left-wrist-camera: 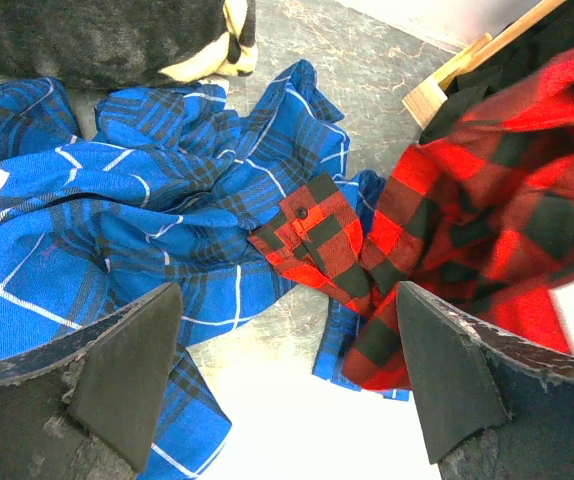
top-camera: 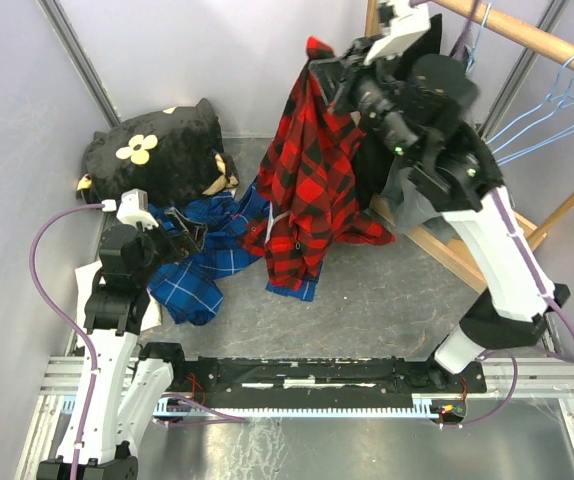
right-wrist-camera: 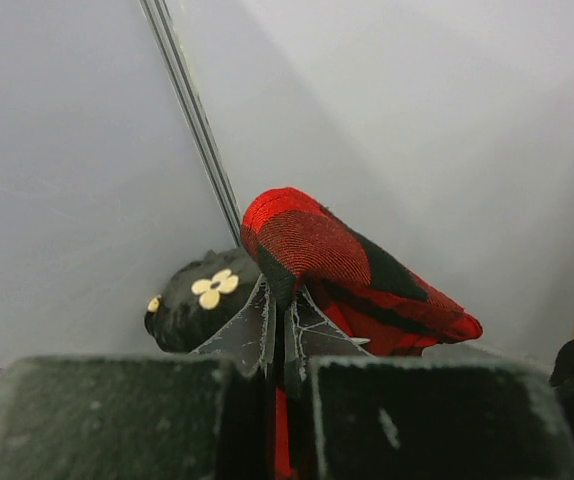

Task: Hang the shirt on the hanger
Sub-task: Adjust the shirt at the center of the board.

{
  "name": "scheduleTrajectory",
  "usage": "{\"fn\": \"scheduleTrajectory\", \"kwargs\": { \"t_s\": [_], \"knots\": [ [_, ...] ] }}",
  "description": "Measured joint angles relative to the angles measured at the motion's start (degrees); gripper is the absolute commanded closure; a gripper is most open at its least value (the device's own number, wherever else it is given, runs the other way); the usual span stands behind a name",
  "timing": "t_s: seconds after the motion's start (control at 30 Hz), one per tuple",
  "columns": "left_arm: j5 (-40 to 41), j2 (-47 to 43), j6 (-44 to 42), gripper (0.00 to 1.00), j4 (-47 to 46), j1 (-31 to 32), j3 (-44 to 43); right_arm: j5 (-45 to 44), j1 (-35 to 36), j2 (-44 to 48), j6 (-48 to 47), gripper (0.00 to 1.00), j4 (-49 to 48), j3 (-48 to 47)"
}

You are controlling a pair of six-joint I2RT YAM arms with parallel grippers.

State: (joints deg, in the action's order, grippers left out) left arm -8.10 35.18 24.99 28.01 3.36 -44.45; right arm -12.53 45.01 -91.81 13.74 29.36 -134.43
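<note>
My right gripper (top-camera: pixel 319 68) is shut on a fold of the red-and-black plaid shirt (top-camera: pixel 312 180) and holds it high, so the shirt hangs down with its hem on the table. In the right wrist view the pinched fold (right-wrist-camera: pixel 312 245) bulges above the shut fingertips (right-wrist-camera: pixel 283 318). The shirt's cuff and side show in the left wrist view (left-wrist-camera: pixel 467 200). My left gripper (top-camera: pixel 189 232) is open and empty, low over the blue plaid shirt (top-camera: pixel 202 250), its fingers (left-wrist-camera: pixel 127 370) spread wide. Light-blue wire hangers (top-camera: pixel 557 100) hang on the wooden rail at the upper right.
A black plush cushion with cream flowers (top-camera: pixel 157 150) lies at the back left, also seen in the right wrist view (right-wrist-camera: pixel 202 295). The wooden rail and rack frame (top-camera: pixel 527 35) stand at the right. A dark garment (top-camera: pixel 382 170) hangs behind the right arm.
</note>
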Motion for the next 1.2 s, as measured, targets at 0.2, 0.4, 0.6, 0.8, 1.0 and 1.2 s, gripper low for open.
{"fn": "scheduleTrajectory", "kwargs": {
  "t_s": [0.2,0.4,0.6,0.8,1.0,1.2],
  "knots": [
    [0.07,0.00,-0.04,0.07,0.15,0.00,0.00,-0.96,0.15,-5.90,1.05,0.92,2.08,3.28],
    [0.17,0.07,-0.26,0.07,0.15,0.00,0.00,-3.04,0.20,-8.02,0.28,0.34,6.58,9.79],
    [0.33,0.70,-0.63,0.07,0.15,0.02,0.00,-1.66,0.20,-5.60,-1.44,0.17,9.53,19.30],
    [0.31,1.33,-0.63,0.07,0.15,0.02,0.00,0.50,0.20,-2.82,-3.87,0.13,13.53,20.57],
    [-0.46,1.60,-0.63,0.07,0.11,0.00,0.07,2.60,0.17,0.26,-9.68,0.09,20.79,20.41],
    [-5.31,3.63,-0.85,0.09,-0.87,0.02,0.07,6.14,0.17,2.21,-17.40,0.07,24.81,27.71]
  ]
}}
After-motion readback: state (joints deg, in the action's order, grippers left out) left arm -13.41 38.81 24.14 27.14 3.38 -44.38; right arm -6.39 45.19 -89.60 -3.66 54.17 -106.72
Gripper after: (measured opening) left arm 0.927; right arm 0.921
